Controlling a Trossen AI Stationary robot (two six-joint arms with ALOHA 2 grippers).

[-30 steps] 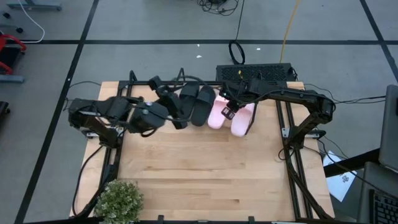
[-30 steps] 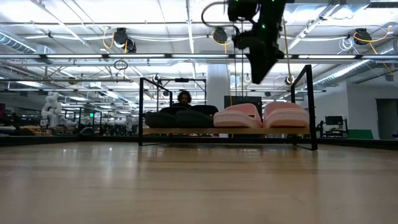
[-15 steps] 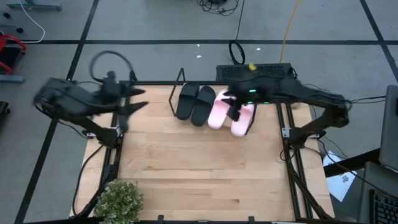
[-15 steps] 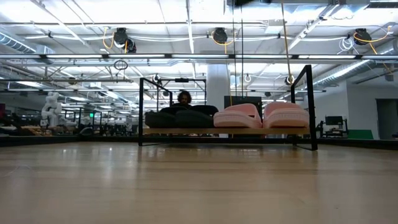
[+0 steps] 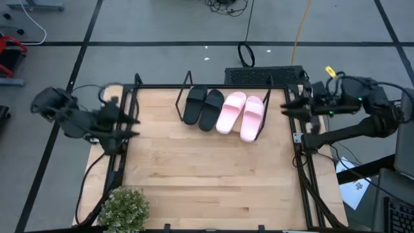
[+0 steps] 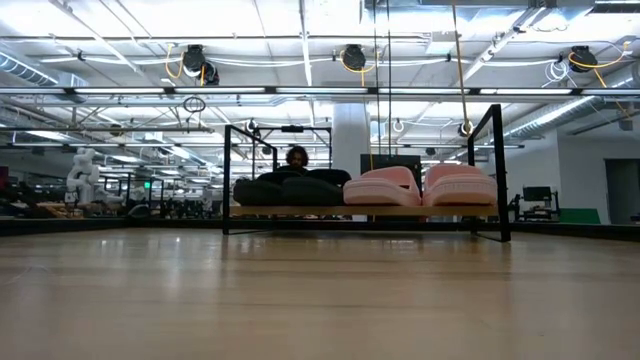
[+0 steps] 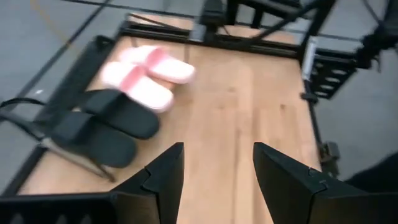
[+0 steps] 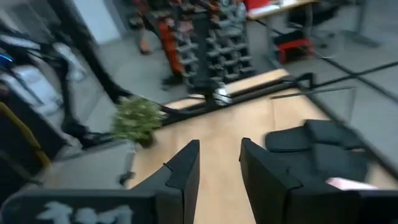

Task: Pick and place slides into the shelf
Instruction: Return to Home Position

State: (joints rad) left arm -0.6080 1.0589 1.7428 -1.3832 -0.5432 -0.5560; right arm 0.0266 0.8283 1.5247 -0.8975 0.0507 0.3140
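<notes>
Four slides lined on the shelf, arms visible only from above, left gripper and right gripper at opposite table edges, jaws spread

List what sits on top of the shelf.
Two black slides and two pink slides, side by side in a row. They hide most of the shelf from above; only its front edge shows in the low view.

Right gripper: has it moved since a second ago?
Yes. The right gripper has drawn back from above the pink slides to the right edge of the table.
</notes>
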